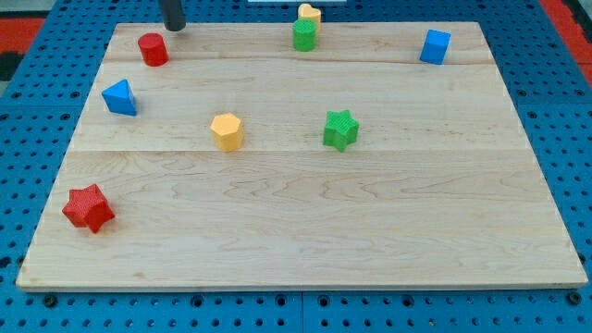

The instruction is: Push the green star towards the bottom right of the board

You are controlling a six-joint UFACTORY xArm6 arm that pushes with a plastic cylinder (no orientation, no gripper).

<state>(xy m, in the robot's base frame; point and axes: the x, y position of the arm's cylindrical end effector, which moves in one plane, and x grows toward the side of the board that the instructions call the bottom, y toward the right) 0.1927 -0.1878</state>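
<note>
Green star (340,129) sits near the middle of the wooden board (305,231), well apart from my tip (173,28).

My tip, a bare rod with nothing to open or close, stands at the board's top edge, at about 10 o'clock from the star, just beside the red cylinder (153,49). The yellow hexagon (227,131) lies at the star's 9 o'clock, the green block (304,35) and yellow block (310,14) toward 12, the blue cube (435,46) at 2, the blue triangular block (120,97) far toward 9, the red star (89,208) at 8.
</note>
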